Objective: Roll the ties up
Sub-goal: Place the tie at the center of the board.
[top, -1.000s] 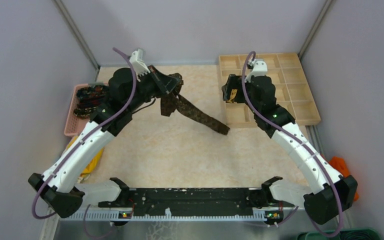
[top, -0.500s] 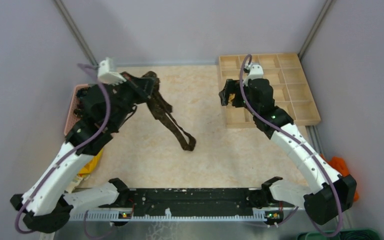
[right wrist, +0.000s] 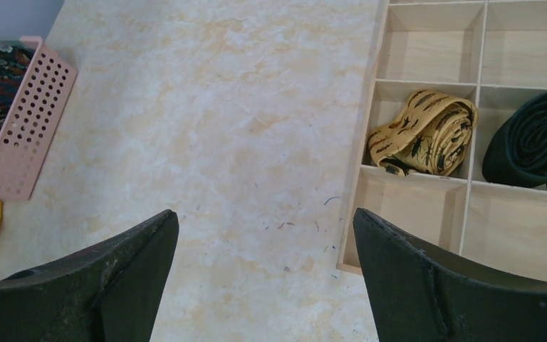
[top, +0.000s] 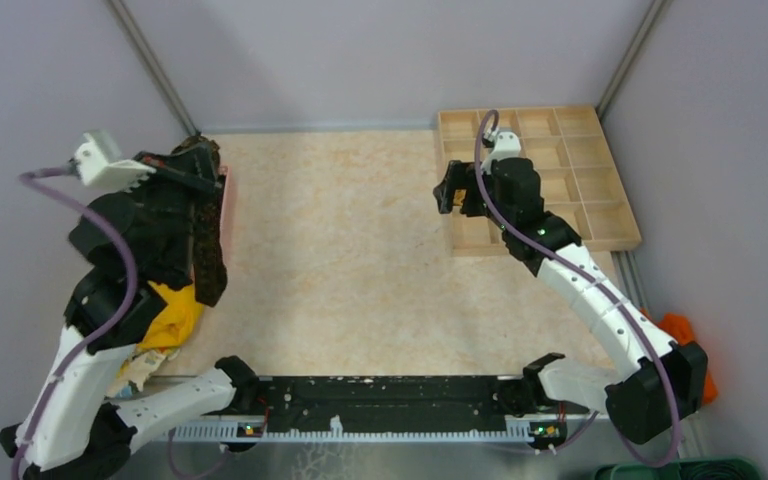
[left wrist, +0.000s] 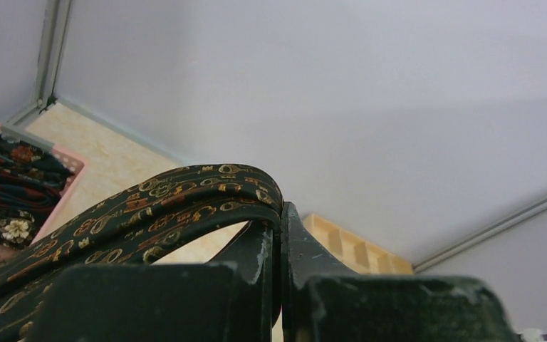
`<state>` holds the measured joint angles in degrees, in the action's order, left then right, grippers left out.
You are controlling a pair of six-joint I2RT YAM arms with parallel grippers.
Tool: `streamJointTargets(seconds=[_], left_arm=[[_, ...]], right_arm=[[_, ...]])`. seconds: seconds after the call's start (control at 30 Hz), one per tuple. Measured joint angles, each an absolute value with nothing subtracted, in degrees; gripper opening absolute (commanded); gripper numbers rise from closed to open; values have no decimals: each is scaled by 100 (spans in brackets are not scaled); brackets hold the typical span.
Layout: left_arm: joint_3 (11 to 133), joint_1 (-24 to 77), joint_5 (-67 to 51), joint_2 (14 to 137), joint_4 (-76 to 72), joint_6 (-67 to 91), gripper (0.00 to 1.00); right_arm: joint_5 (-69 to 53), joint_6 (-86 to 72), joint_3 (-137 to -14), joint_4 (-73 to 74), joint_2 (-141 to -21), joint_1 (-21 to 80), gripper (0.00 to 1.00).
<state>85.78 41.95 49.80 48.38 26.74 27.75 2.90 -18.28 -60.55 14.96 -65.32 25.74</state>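
I had the left fingers (left wrist: 253, 256) pinched tight on a dark tie (left wrist: 185, 196) patterned with small gold and brown rings. In the left wrist view the fabric arched over their tips, and from above it hung in a long strip past the right rim of the pink basket (top: 225, 195) toward the yellow cloth (top: 170, 315). That arm stood folded close to the left wall, its wrist raised over the basket, where more patterned ties (left wrist: 7, 185) lay heaped. The right arm reached forward with its wrist bent down. The right fingers (right wrist: 107, 278) were spread wide with nothing between them, poised above the surface (top: 360, 270) just beside the left edge of the wooden compartment tray (right wrist: 360, 178). In that tray a rolled tan-gold tie (right wrist: 424, 135) sat in one cell and a rolled black tie (right wrist: 534, 142) in the cell to its right. A broad stretch of marbled surface lay between basket and tray. An orange cloth (top: 680, 330) showed off the surface's right edge, beside the right arm's elbow.
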Motion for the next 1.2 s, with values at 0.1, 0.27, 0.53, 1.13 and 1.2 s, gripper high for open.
streamJointTargets(seconds=[0.1, 0.27, 0.53, 1.13, 1.2], left_arm=[[8082, 4195, 4851, 5177, 2370, 2770, 0], [6460, 4200, 4086, 6368, 1557, 2921, 0], [5756, 4447, 3426, 9015, 1341, 3441, 0], [6278, 5529, 2965, 10396, 447, 3382, 27], [6058, 5636, 2722, 10396, 226, 3328, 36]], right_arm=[[287, -1828, -5918, 1452, -6530, 2571, 92], [298, -1828, -5616, 1452, -6508, 2571, 92], [648, -1806, -5430, 1505, -6366, 2571, 93], [1299, -1811, -5433, 1503, -6322, 2569, 98], [1356, -1811, -5459, 1507, -6366, 2569, 98]])
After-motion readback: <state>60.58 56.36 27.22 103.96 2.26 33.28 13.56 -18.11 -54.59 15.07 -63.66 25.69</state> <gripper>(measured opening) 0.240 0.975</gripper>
